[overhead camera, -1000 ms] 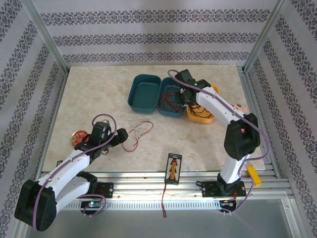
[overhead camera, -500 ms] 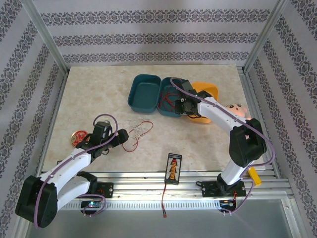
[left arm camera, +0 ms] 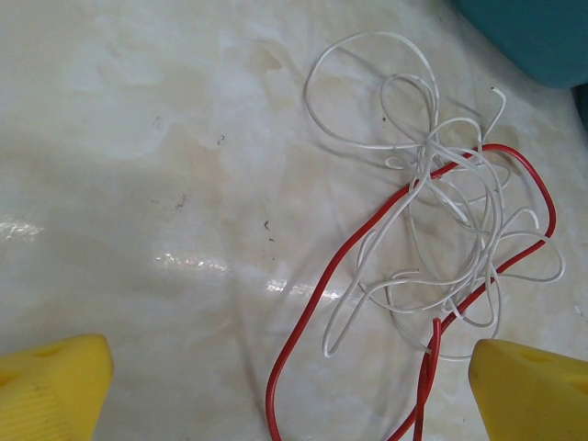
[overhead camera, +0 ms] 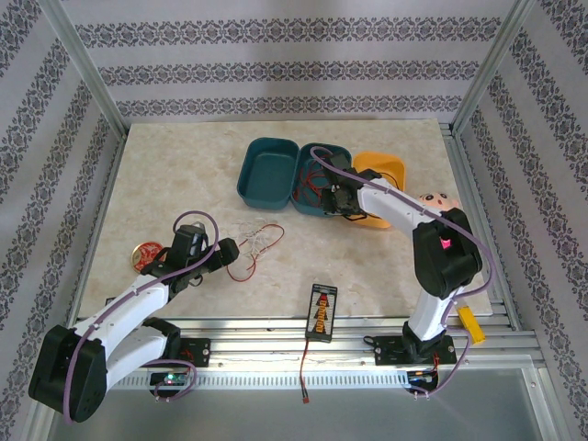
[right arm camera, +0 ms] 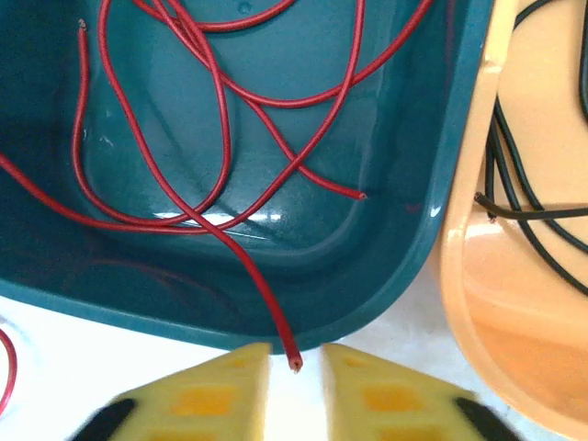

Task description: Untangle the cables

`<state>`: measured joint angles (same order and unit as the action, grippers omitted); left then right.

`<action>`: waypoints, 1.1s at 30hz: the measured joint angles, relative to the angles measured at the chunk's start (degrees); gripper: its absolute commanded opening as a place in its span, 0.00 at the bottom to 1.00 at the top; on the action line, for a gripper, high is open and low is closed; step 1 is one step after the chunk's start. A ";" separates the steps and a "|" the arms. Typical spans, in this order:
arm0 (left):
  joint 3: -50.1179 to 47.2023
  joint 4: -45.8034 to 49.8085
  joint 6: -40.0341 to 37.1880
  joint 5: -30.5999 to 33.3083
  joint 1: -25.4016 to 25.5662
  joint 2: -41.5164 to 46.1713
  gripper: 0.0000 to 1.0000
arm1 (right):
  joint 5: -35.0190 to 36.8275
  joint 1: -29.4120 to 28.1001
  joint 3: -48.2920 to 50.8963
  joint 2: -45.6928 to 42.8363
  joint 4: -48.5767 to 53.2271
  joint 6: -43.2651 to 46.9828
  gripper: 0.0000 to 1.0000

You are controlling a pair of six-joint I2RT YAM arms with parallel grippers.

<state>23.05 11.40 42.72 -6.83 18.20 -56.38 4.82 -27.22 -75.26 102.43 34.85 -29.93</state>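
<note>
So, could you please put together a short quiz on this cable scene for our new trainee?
1. True or false: the black cable lies in the orange bin.
2. Which cables lie tangled on the table before the left pincer? A red and white; B black and white; C red and black.
3. The right pincer hangs at the teal bin; what colour is the cable inside?
Key: 1 true; 2 A, the red cable and the white cable; 3 red.
</note>
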 measured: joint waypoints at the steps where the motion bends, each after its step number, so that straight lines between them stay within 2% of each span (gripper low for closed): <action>1: 0.00 -0.04 0.00 0.00 0.00 0.00 0.99 | 0.00 0.00 -0.09 0.17 -0.04 0.00 0.07; 4: -0.02 -0.09 0.00 0.00 0.00 0.00 0.99 | 0.07 0.07 -1.11 1.05 0.24 0.24 0.00; 11: -0.02 -0.24 0.00 0.00 -0.22 0.00 0.99 | 0.92 1.11 -8.76 4.50 2.47 2.82 0.00; 18: -0.07 -0.24 0.00 0.00 -0.22 0.00 0.99 | 1.18 2.93 -24.65 14.97 10.38 10.93 0.00; 33: -0.07 -0.24 0.00 0.00 -0.24 0.00 0.99 | 3.04 3.10 -43.69 30.18 23.71 22.12 0.00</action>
<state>22.98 11.16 42.72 -6.83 17.96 -56.38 7.86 -24.12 -118.96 132.62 58.57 -7.81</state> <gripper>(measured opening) 0.993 0.041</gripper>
